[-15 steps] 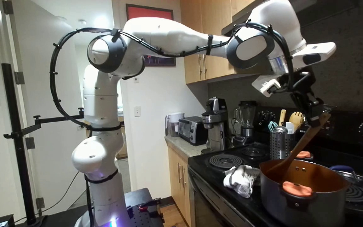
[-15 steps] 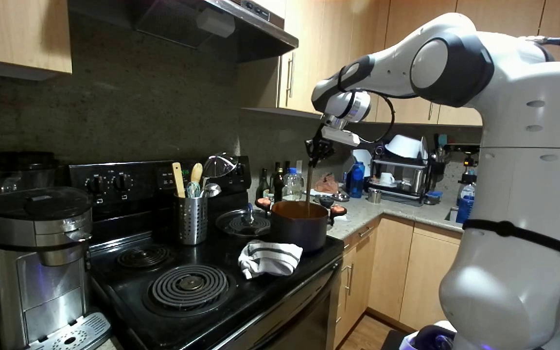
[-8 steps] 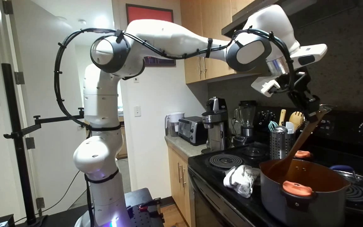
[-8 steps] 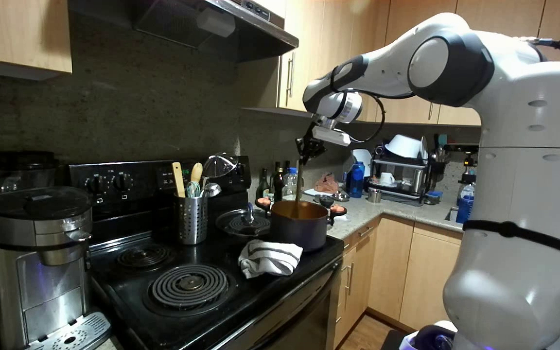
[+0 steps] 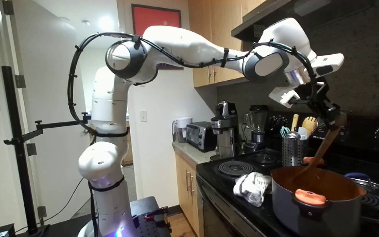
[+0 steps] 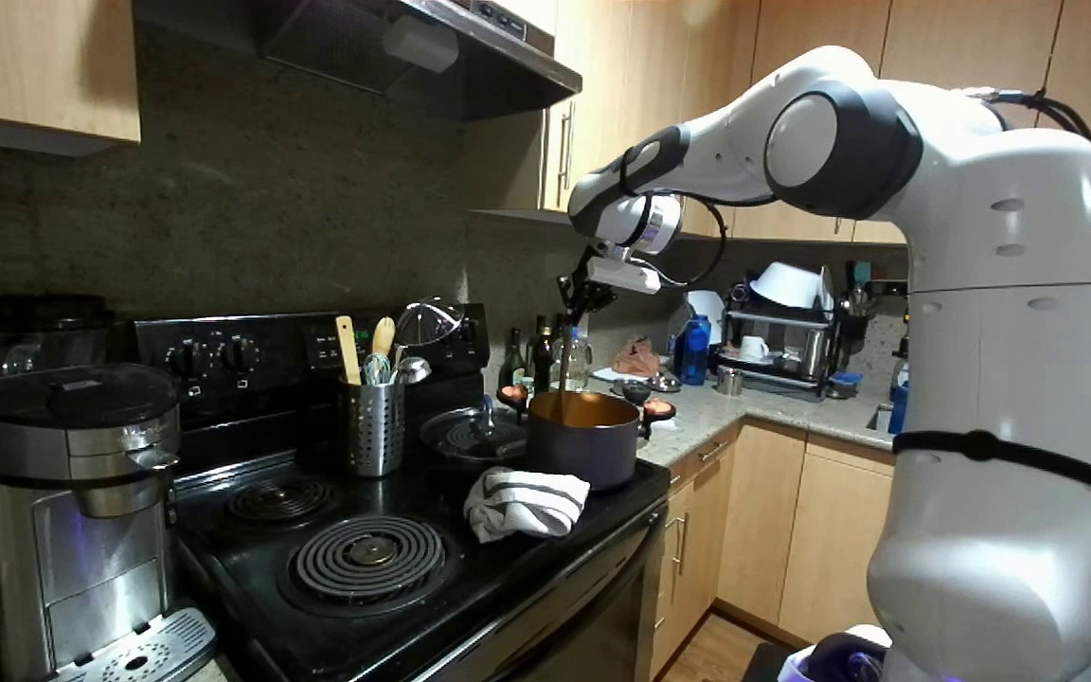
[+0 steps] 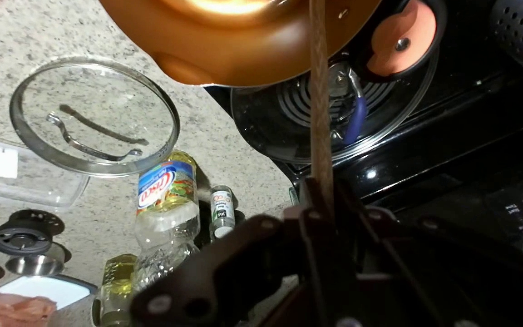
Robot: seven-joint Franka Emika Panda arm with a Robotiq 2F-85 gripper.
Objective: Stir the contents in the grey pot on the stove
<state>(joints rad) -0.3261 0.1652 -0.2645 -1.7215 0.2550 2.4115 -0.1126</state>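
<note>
Stirring seemed underway, the pincer (image 7: 326, 194) closed on a wooden spoon (image 7: 320, 104) dipped into the grey pot (image 5: 341, 214); circling seemed due.

We see the pot (image 6: 585, 453), wide and round, dark grey outside and shiny orange-brown inside, its top open. In both exterior views we find it upright on the stove (image 6: 389, 494), near the front edge. The stove shows us a glossy black surface.

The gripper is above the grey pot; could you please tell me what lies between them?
Only the wooden spoon, held by the gripper and reaching down into the grey pot; both exterior views show it.
</note>
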